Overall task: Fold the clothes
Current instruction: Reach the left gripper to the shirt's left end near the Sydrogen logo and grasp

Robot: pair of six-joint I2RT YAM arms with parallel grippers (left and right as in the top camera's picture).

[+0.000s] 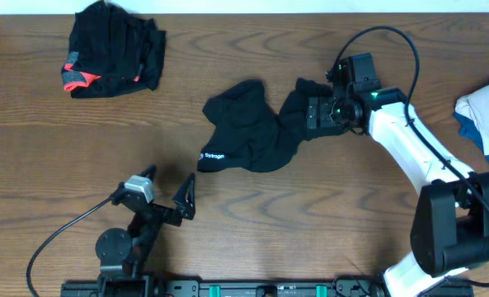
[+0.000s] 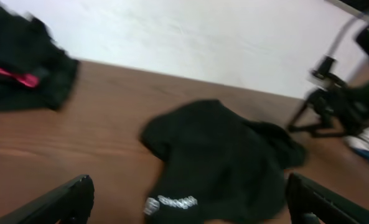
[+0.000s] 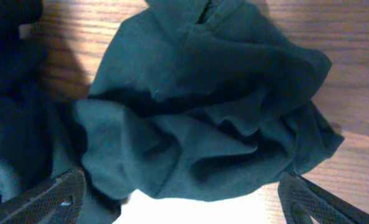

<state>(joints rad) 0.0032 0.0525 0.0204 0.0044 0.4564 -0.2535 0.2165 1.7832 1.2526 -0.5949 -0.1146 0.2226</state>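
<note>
1. Found the long black garment (image 1: 248, 128) crumpled near the middle of the tabletop (image 1: 310, 223), with its white logo print (image 1: 213, 155) at the end nearer the near edge.
2. Saw the right pincer (image 1: 308, 111) poised over the end of that garment nearer the right edge. Its fingers (image 3: 47, 199) were spread wide apart and clamped on nothing. In the wrist view, saw bunched folds filling the space between them. Could not tell any contact with the fabric.
3. Saw the left pincer (image 1: 168, 186) close to the near edge, on the left-edge side of the garment and apart from it. Its fingers (image 2: 53, 202) were likewise spread and empty, aimed toward the logo.
4. Noted the black garments with coral-red trim (image 1: 112, 49) heaped in the far left corner, well apart from both pincers.
5. Noted a white and blue cloth (image 1: 483, 115) at the right edge.
</note>
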